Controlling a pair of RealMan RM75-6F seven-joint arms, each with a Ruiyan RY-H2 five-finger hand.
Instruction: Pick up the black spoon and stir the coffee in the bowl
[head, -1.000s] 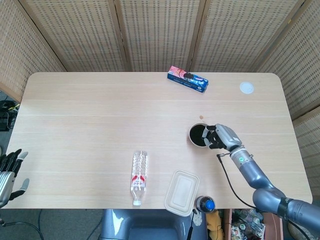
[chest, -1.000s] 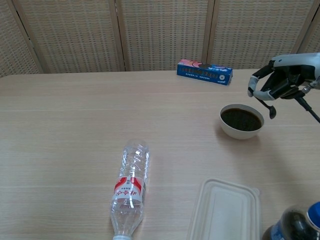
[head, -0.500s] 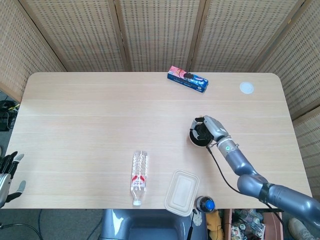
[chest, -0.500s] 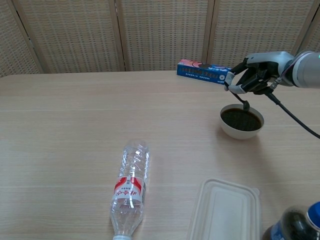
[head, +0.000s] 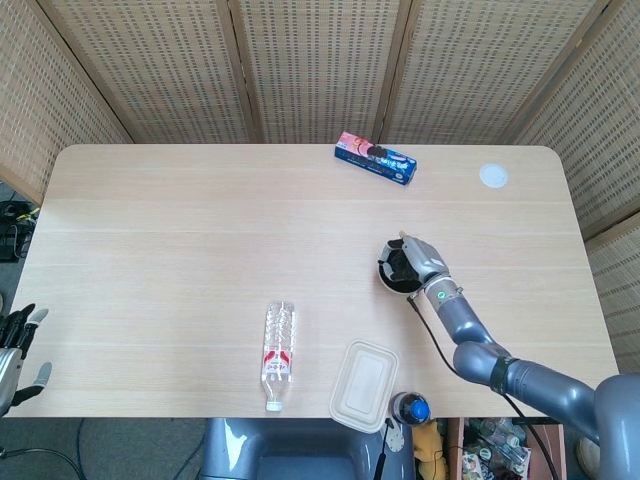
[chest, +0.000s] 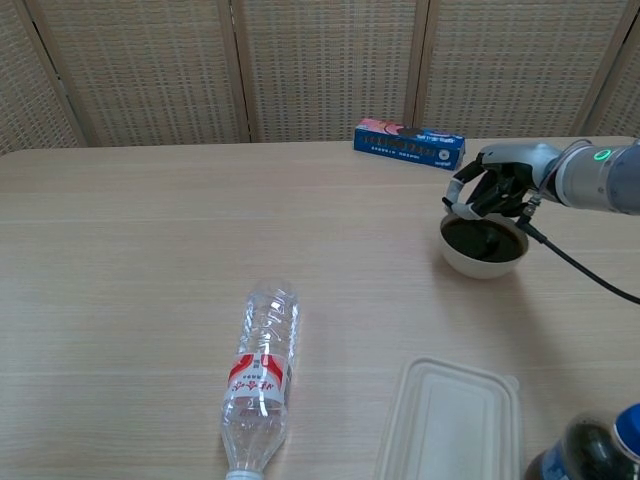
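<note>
The bowl (chest: 484, 247) is small and off-white, filled with dark, nearly black coffee (chest: 483, 238), and it stands on the light wood tabletop (chest: 140, 250) right of centre in both views. The right robot hand (chest: 494, 189) hangs directly over it with its fingers curled in around the black spoon (chest: 490, 215); in the chest view a thin dark handle drops from the fingers toward the coffee, though its lower end merges with the dark liquid, so whether the spoon's tip is dipped in cannot be told. A black cable (chest: 580, 270) trails from that hand toward the lower right. The left robot hand (head: 14, 341) shows only at the lower left edge of the head view, off the tabletop, holding nothing, fingers apart. At the far edge of the tabletop, above the bowl in the frame, lies a flat blue and pink packet (chest: 409, 142) with printing too small to read. A clear plastic bottle (chest: 261, 376) lies on its side in the lower middle, with a red and white label whose writing is not legible. To its right sits a pale lidded container (chest: 448, 420), and a dark bottle with a blue cap (chest: 590, 451) shows in the lower right corner. A small white disc (head: 493, 176) rests near the upper right corner in the head view.
</note>
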